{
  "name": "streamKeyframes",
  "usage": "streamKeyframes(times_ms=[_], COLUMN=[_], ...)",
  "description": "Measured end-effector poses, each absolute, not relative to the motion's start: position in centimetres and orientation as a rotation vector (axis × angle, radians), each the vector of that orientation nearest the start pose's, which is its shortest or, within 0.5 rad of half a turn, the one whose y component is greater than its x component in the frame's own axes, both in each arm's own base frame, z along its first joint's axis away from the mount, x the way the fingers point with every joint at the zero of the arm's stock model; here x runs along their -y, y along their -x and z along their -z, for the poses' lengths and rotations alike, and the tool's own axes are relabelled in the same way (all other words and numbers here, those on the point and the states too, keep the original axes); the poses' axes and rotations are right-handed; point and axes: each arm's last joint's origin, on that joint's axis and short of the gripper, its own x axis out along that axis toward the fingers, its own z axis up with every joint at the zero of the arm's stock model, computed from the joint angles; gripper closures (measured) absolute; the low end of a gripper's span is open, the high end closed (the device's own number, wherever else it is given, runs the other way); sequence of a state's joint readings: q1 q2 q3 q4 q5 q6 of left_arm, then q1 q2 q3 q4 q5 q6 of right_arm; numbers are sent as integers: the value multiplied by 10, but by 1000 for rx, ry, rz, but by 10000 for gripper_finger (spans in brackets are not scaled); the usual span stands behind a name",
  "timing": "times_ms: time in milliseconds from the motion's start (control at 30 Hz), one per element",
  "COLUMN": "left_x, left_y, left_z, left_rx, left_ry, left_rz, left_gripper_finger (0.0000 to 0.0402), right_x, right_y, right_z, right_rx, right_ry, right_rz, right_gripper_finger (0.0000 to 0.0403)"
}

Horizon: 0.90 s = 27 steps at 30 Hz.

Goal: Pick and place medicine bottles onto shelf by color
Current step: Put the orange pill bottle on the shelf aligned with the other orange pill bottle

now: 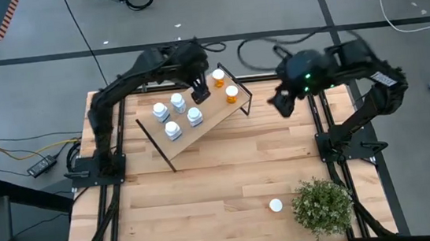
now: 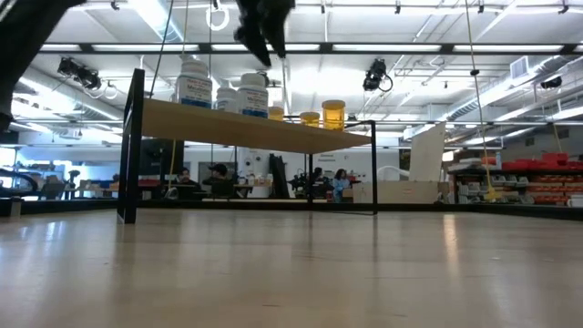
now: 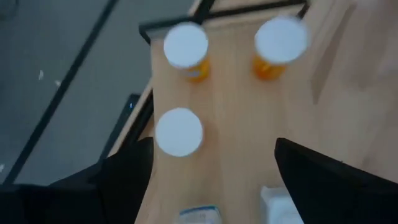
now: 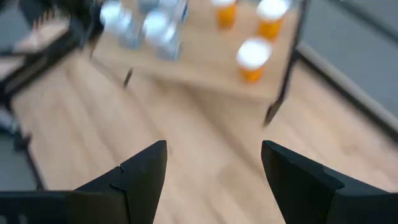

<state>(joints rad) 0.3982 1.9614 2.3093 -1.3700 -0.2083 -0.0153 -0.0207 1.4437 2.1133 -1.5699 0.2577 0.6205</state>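
L gripper (image 1: 200, 90) over shelf (image 1: 215, 120), jaws apart, empty, above orange bottles (image 3: 180, 56) | R gripper (image 1: 283, 102) beside shelf end, jaws spread, empty | white bottles (image 1: 175, 112) on shelf

We see our left arm reaching from its base at the left of the high view toward the upper middle of the frame, its left gripper (image 1: 199, 90) pointing down with the fingers (image 3: 134, 174) spread wide and nothing between them. Our right arm bends in from the right, and the right gripper (image 1: 283, 102) sits in the upper right centre, fingers (image 4: 146, 171) parted and empty.
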Motion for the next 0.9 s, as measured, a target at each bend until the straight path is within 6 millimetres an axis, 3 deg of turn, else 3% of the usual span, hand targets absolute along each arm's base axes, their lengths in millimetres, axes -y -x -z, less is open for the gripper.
streamKeyframes(times_ms=[200,367,667,900], left_x=[-130,-105,-46,-2], left_y=[-317,-301,-301,-304], left_z=[-451,-471,-481,-481], left_rx=[-838,-737,-624,-550], left_ry=[172,280,379,509], left_rz=[-602,-607,-687,-691], left_gripper_finger=[76,84,99,109], right_x=[-4,-26,-93,-132], right_y=[-221,-239,-261,-286], right_z=[-457,-432,-372,-319], right_rx=[-936,-1019,-1137,-1208], right_ry=[-487,-502,-341,-188], right_rz=[395,211,-53,-154], right_gripper_finger=[134,134,132,98])
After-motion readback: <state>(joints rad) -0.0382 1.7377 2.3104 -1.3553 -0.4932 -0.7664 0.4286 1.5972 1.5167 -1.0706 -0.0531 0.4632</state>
